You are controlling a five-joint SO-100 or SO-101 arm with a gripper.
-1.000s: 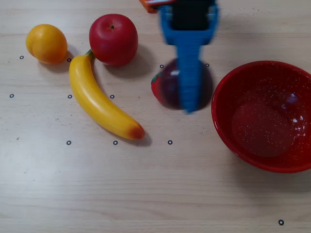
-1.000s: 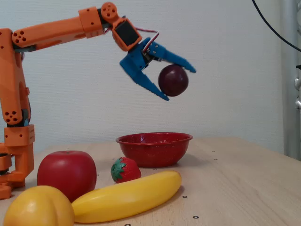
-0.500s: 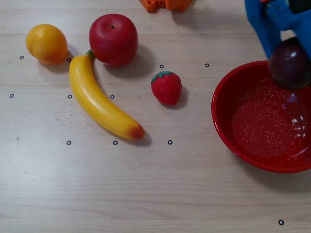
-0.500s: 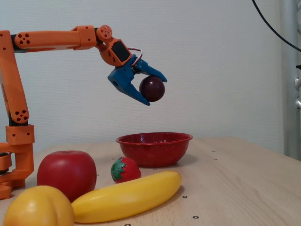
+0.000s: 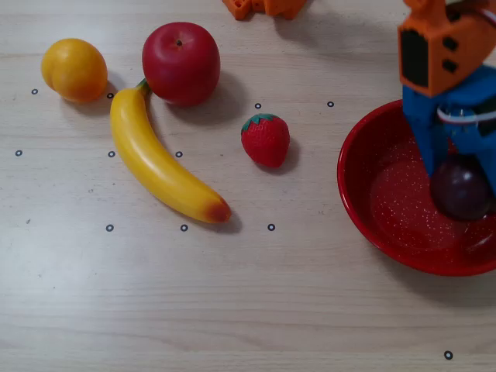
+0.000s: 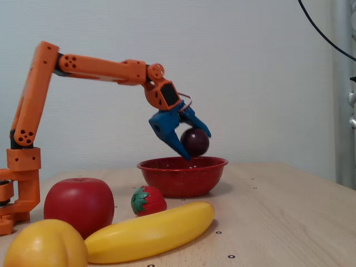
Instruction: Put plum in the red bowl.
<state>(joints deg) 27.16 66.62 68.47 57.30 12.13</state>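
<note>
The dark purple plum [image 5: 460, 190] sits between the blue jaws of my gripper [image 5: 463, 174], which is shut on it. In the fixed view the plum [image 6: 194, 141] hangs in the gripper [image 6: 196, 144] just above the rim of the red speckled bowl [image 6: 167, 178], not touching it. In the overhead view the red bowl [image 5: 364, 194] lies at the right edge, partly cut off, and the plum is over its right half. The orange arm [image 6: 100, 68] reaches over from the left in the fixed view.
Left of the bowl on the wooden table lie a strawberry [image 5: 266, 139], a banana [image 5: 159, 163], a red apple [image 5: 181, 62] and a yellow-orange fruit [image 5: 74, 70]. The arm's base [image 6: 19, 178] stands at the left in the fixed view.
</note>
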